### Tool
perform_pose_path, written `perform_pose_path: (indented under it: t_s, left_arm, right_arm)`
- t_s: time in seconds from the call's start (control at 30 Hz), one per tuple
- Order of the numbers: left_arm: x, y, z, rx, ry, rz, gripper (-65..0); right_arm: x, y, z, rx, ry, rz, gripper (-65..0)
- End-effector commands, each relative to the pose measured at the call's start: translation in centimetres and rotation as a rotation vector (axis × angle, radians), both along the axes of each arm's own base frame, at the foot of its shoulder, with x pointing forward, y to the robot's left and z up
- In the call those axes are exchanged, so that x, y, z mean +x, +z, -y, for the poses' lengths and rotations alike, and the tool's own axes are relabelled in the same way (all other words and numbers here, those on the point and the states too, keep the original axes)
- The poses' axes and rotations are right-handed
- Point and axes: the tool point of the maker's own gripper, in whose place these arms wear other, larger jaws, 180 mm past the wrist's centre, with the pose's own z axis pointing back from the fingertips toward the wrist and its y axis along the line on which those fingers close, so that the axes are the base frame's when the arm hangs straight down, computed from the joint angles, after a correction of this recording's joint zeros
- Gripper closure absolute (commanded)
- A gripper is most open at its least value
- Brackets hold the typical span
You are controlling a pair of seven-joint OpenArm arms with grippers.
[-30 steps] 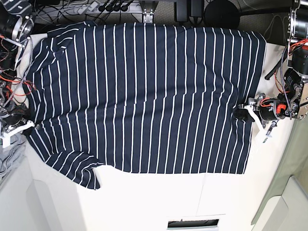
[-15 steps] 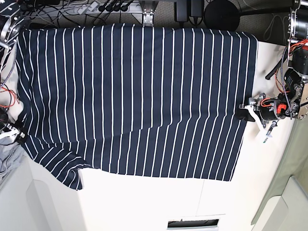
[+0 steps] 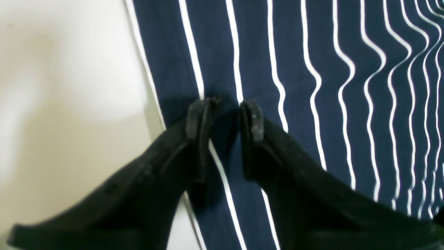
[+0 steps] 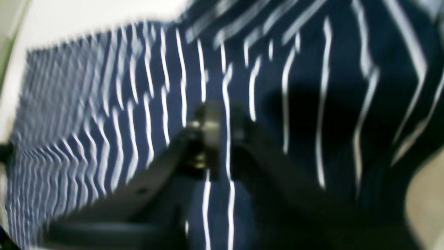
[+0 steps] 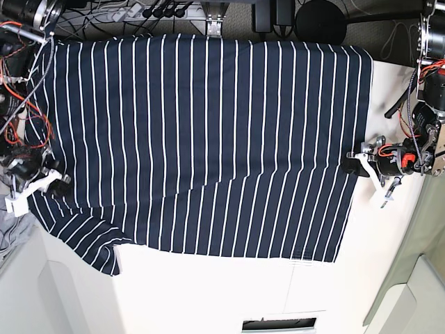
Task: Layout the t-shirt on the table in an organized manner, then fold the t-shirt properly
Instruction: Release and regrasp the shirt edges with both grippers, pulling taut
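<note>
The navy white-striped t-shirt (image 5: 208,139) lies spread flat over most of the cream table (image 5: 229,285), one sleeve pointing to the front left. At the shirt's right edge my left gripper (image 5: 350,164) rests low; the left wrist view shows it (image 3: 225,109) open, fingertips (image 3: 199,111) set on the cloth just inside the edge. My right gripper (image 5: 55,175) is at the shirt's left edge. In the blurred right wrist view it (image 4: 218,121) is part open and closing over the t-shirt (image 4: 138,104).
Cables and a power strip (image 5: 153,10) run along the far edge behind the shirt. Grey cloth (image 5: 10,233) hangs off the left side. A dark slot (image 5: 278,323) sits at the table's front edge.
The shirt has slid to the left and its upper left part has flattened out. My right gripper came back in onto the left edge. The left arm has stayed put.
</note>
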Motion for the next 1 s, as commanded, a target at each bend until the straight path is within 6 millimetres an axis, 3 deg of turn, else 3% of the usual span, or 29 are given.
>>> perform_pose_path:
  t_s: [0.0, 0.17, 0.27, 0.43, 0.57, 0.67, 0.77, 0.97]
  left_arm:
    - [-2.3, -0.7, -2.1, 0.079, -0.017, -0.112, -19.0]
    - [-0.9, 3.2, -1.0, -0.09, -0.025, -0.046, -19.0]
    - [-0.3, 5.4, -1.3, -0.129, -0.027, -0.016, -19.0]
    - [-0.4, 6.9, -1.2, -0.162, -0.042, -0.006, -19.0]
    - [-2.4, 6.5, -0.3, -0.213, -0.057, -0.071, -19.0]
    - [-5.3, 7.0, 2.6, -0.338, -0.113, -0.15, -17.7]
    - [-7.2, 7.0, 4.9, -0.352, -0.19, -0.145, -16.3]
    - [-8.1, 2.6, 4.6, -0.173, -0.19, -0.062, -16.3]
  right_arm:
    - [0.3, 1.2, 1.0, -0.024, -0.005, 0.038, 0.0]
    - [-4.1, -0.7, 2.5, -0.053, -0.037, -0.018, 0.0]
    - [-6.1, -0.4, 3.5, -0.043, -0.066, -0.004, 0.0]
    - [-8.8, -0.2, 3.8, -0.033, -0.069, -0.017, 0.0]
    - [-10.4, -1.3, 3.7, -0.036, -0.059, -0.059, 0.0]
    - [-11.5, -2.1, 3.6, -0.032, -0.056, -0.083, 0.0]
    - [-12.1, -3.1, 4.1, -0.048, -0.068, -0.111, 0.0]
    - [-12.8, -5.6, 4.3, -0.008, -0.119, -0.135, 0.0]
